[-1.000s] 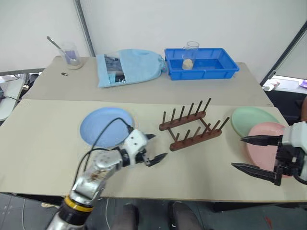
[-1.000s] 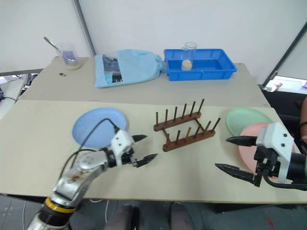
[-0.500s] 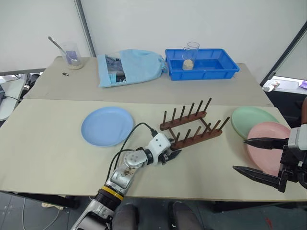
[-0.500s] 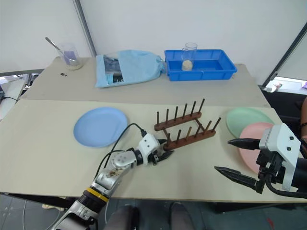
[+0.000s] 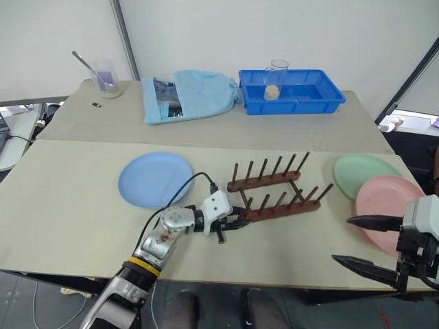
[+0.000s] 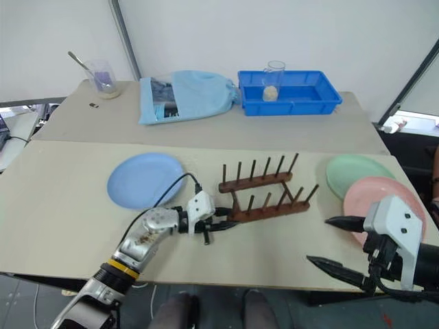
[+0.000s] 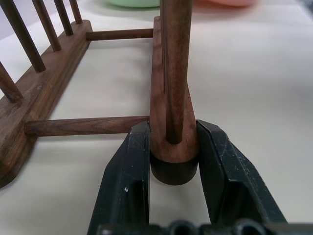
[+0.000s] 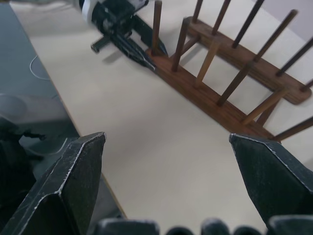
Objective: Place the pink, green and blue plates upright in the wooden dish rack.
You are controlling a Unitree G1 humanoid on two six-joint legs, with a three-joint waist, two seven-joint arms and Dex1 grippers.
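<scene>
My left gripper (image 7: 173, 161) clamped on near-left bar end of dark brown wooden peg rack (image 5: 278, 192), mid-table, likely turning it. Right gripper (image 6: 336, 243) wide, empty, near pale pink round plate (image 5: 385, 205).

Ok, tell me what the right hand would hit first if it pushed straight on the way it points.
Probably the wooden dish rack. The right hand is open and aimed across bare table at the rack's near bar, which the left hand grips at one end. Depth is hard to judge, so it might touch the tabletop first.

Silver left arm (image 5: 161, 236), yellow band, black cable, black-fingered white gripper (image 5: 230, 223).
</scene>
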